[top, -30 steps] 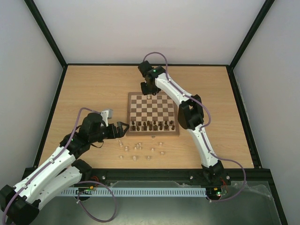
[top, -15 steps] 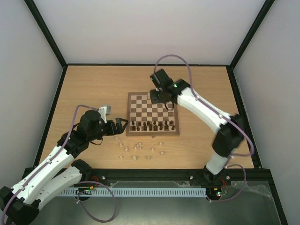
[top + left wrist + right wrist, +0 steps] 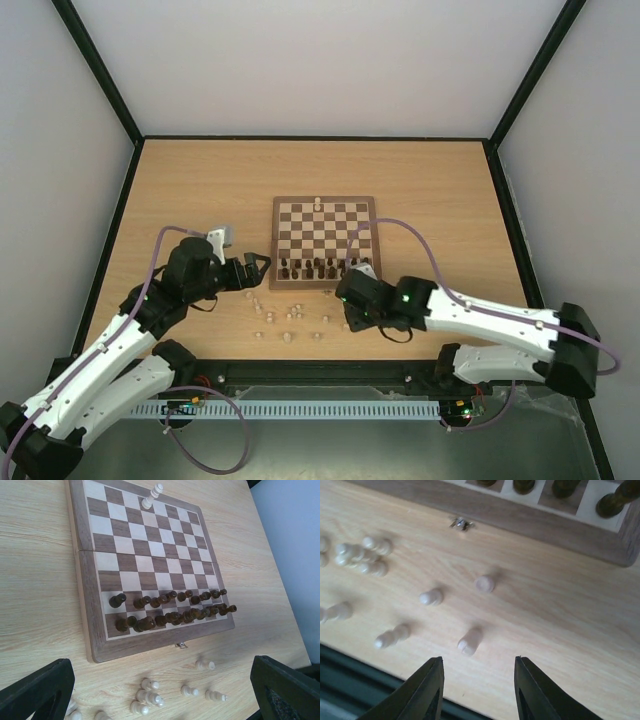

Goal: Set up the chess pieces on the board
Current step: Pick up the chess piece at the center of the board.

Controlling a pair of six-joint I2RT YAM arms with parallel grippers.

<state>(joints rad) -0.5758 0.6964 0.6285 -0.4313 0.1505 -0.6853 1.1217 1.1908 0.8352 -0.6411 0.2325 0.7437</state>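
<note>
Wooden board holds dark pieces plus one cream piece; left pincer, right pincer open, empty.

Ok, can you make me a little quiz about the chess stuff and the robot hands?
1. True or false: the right gripper holds a piece.
2. Where on the board do the dark pieces stand? A) the two far rows B) the two near rows C) the middle rows
3. How many pale pieces stand on the board?
Key: 1 false, its jaws are open and empty. 2 B. 3 one, at the far edge.
</note>
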